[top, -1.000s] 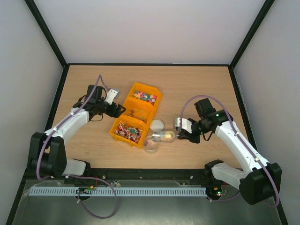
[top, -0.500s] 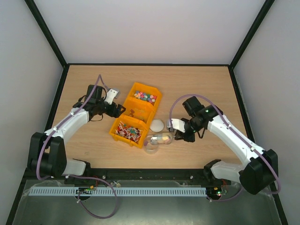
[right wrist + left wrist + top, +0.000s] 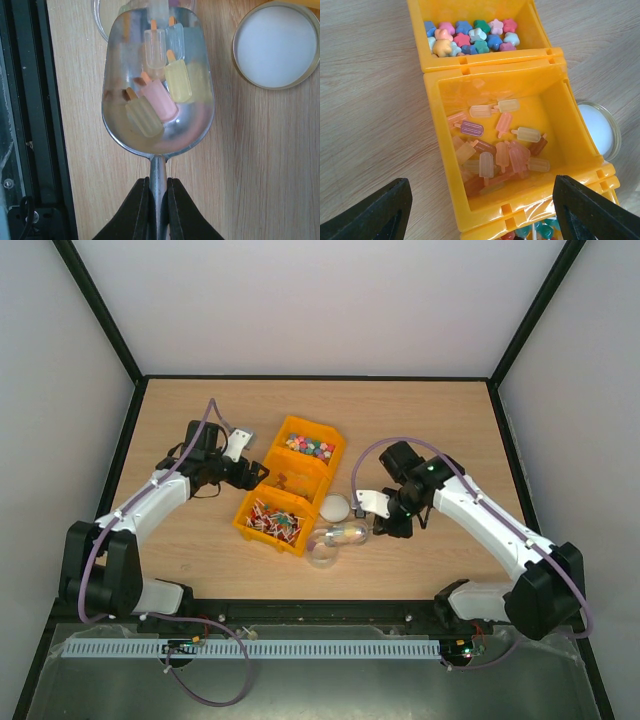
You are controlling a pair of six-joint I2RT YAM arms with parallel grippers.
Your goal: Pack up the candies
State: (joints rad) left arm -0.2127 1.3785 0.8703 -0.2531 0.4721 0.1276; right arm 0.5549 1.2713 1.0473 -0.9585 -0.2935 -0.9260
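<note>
My right jaws are clamped on the scoop [image 3: 157, 90] handle, its tip over the jar [image 3: 101, 25] rim, with the lid [image 3: 276, 45] just beside it and the counter [image 3: 250, 175] edge close on the other side. Over the middle bin [image 3: 434, 130] my left jaws stand wide open. The candies [image 3: 470, 36] lie in all three bins and in the scoop, with bare counter alongside.

The bench [image 3: 430, 425] carries three bins [image 3: 297, 480], a lid [image 3: 335, 507] and a jar [image 3: 322, 552], all left of the right end effector [image 3: 383, 524].
</note>
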